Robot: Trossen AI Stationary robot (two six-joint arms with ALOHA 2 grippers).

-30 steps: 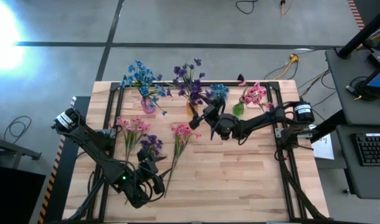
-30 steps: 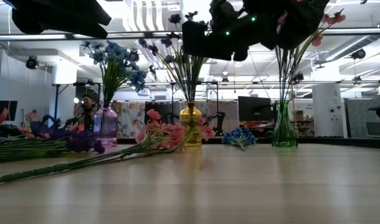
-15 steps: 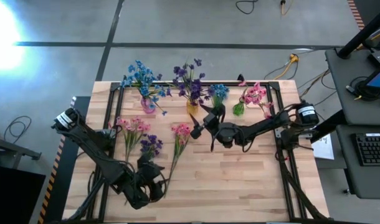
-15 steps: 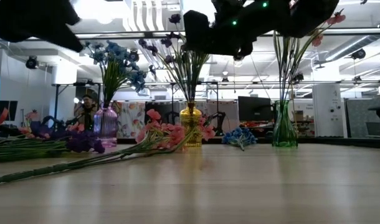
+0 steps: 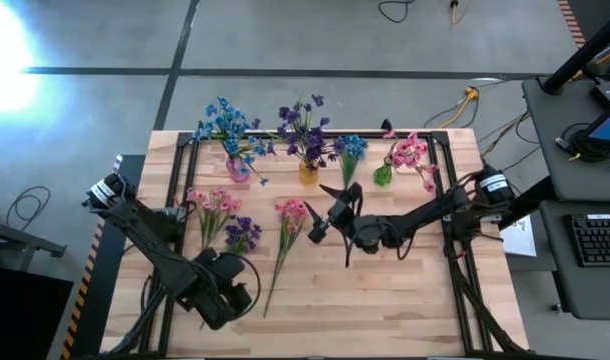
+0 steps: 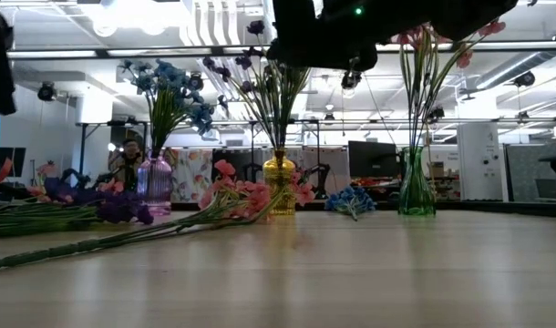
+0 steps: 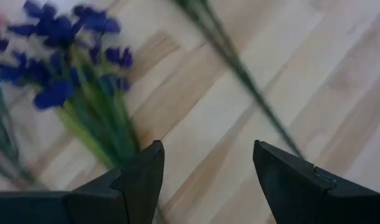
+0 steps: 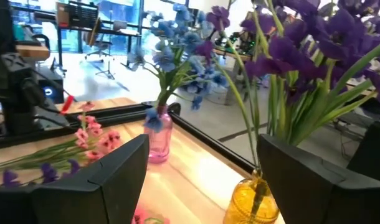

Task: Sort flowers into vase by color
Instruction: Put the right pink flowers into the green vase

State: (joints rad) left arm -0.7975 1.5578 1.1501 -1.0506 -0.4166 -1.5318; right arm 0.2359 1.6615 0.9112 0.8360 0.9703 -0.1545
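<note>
Three vases stand along the far side: a pink vase [image 5: 237,170] with blue flowers, a yellow vase [image 5: 307,174] with purple flowers, a green vase [image 5: 383,176] with pink flowers. A blue sprig [image 5: 350,148] lies between the yellow and green vases. On the table lie pink flowers [image 5: 213,204], a purple sprig [image 5: 242,233] and a long-stemmed pink sprig [image 5: 290,212]. My right gripper [image 5: 321,212] hovers open, level, beside that pink sprig's blossoms. My left gripper [image 7: 205,168] is open and points down between the purple sprig [image 7: 65,74] and the pink sprig's stem [image 7: 240,68].
A black frame [image 5: 447,200] runs around the table top. The near right part of the wooden table [image 5: 385,300] is bare wood. Beyond the table, the low view shows a room with desks and monitors [image 6: 369,159].
My right gripper has swung from beside the yellow vase toward the table's near edge and now hovers by the pink sprig's blossoms. My left gripper has turned and tipped at the wrist, moving slightly toward the purple sprig. No flower has moved.
</note>
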